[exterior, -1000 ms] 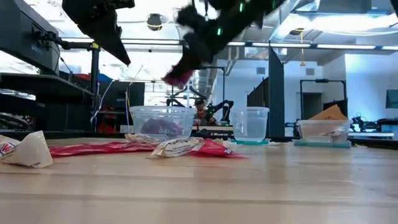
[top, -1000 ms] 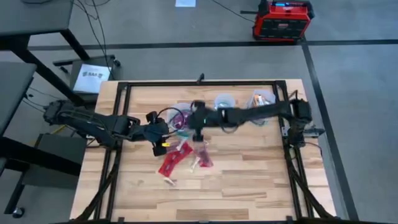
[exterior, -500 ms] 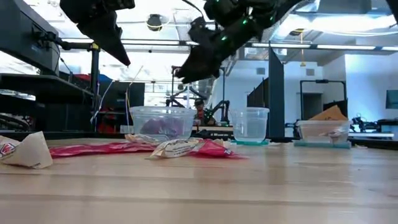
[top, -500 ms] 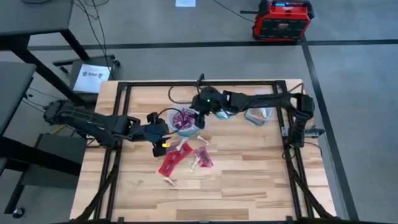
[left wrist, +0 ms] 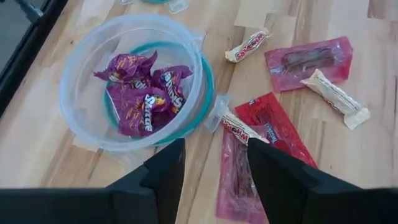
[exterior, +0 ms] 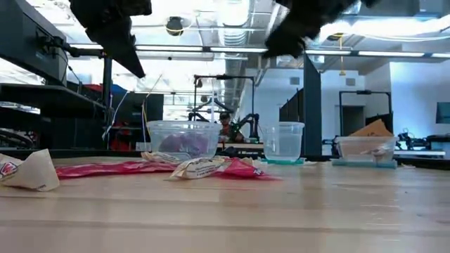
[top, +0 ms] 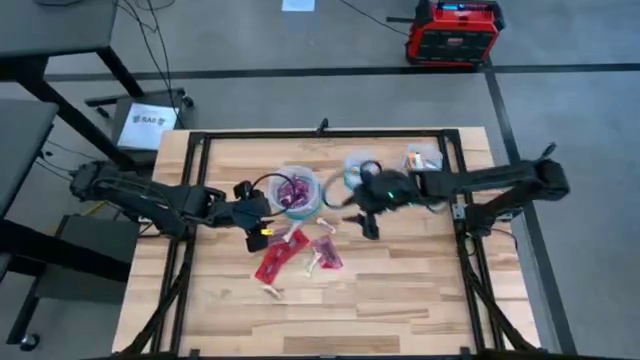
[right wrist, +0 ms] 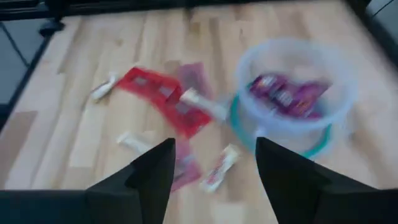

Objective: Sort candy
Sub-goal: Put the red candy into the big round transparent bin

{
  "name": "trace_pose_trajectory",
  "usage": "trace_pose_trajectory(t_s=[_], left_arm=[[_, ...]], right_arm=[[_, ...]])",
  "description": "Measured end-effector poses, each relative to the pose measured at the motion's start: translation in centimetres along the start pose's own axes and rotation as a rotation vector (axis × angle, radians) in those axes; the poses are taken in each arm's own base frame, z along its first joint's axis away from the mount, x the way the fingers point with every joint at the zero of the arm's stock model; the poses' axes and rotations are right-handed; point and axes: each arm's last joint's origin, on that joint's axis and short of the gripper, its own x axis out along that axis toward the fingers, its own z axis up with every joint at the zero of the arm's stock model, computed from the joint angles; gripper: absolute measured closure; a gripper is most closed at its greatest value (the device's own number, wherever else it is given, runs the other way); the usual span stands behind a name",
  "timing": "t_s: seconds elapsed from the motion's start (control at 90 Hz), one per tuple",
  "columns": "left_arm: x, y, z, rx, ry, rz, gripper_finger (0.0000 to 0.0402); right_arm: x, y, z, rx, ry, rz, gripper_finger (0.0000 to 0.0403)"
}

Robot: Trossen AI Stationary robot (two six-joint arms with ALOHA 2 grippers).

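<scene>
Several candy packets lie loose on the wood table: red ones (top: 278, 255) (left wrist: 273, 127), a pink one (left wrist: 309, 57) and small pale bars (left wrist: 247, 45) (right wrist: 219, 168). Purple candy (left wrist: 143, 93) fills a clear blue-rimmed bowl (top: 298, 190) (right wrist: 292, 93). My left gripper (left wrist: 216, 180) hovers open, left of the bowl and the pile (top: 262, 218). My right gripper (right wrist: 214, 180) is open and holds nothing; it is above the table, right of the pile (top: 369, 228).
A clear cup (top: 358, 165) (exterior: 282, 143) and a container with orange wrappers (top: 422, 160) stand at the far right of the table. A black frame (top: 320, 133) runs around the table. Bare wood lies along the near edge.
My right gripper rose from the candy pile with a magenta packet, swung over the bowl of purple candy, then drew back toward the table's right edge. The packet no longer shows under it.
</scene>
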Motion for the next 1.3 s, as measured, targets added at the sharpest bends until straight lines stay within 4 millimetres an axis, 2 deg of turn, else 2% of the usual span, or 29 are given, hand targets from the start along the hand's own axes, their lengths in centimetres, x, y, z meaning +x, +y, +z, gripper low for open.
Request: trace_pose_trajectory(t_s=[0.189,0.467,0.667,0.911,1.3], left_arm=[[1.1,-0.5,0.1,0.003,0.009,0.004,0.024],[2.8,-1.5,0.1,0.008,0.038,-0.031,0.024],[2.9,-1.5,-0.1,-0.005,0.039,-0.031,0.024],[4.5,-1.5,-2.6,-0.005,0.052,-0.027,0.024],[2.9,-0.3,-3.9,-0.119,-0.225,-0.109,0.024]], right_arm=[[1.1,1.8,-3.9,0.081,-0.142,0.084,0.0209],[4.3,2.2,-5.4,0.168,-0.199,0.122,0.0209],[4.7,2.3,-5.3,0.125,-0.235,0.13,0.0209],[4.7,2.1,-5.1,0.1,-0.257,0.122,0.0209],[4.8,1.3,-4.9,0.111,-0.268,0.076,0.0209]])
